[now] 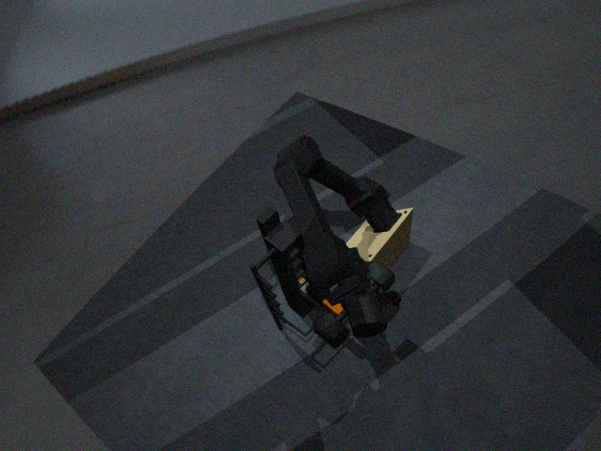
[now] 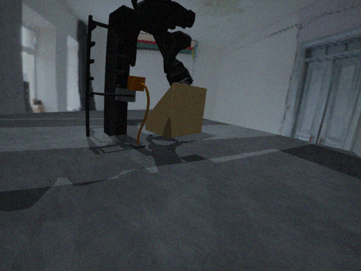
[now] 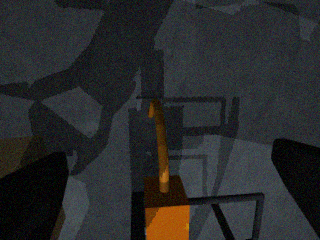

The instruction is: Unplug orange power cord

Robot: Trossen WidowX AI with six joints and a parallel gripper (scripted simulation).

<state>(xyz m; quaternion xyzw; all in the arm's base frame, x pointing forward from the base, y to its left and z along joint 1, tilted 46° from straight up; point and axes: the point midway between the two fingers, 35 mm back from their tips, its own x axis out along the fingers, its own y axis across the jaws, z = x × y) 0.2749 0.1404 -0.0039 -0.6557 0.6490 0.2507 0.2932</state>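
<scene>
The orange plug is beside the dark upright post, seemingly the power strip, just above a small grey block. Whether its prongs are in a socket or it touches the block is hidden. Its orange cord hangs down to a small flat dark piece on the table. My gripper is open wide; in the wrist view its dark fingers stand apart on both sides of the plug and cord, touching neither. In the top view the arm hides the fingers.
A thin black frame with pegs stands beside the post, one bar reaching across near the plug. A tan wedge-shaped block is at the arm's base. Dark shadows cross the table.
</scene>
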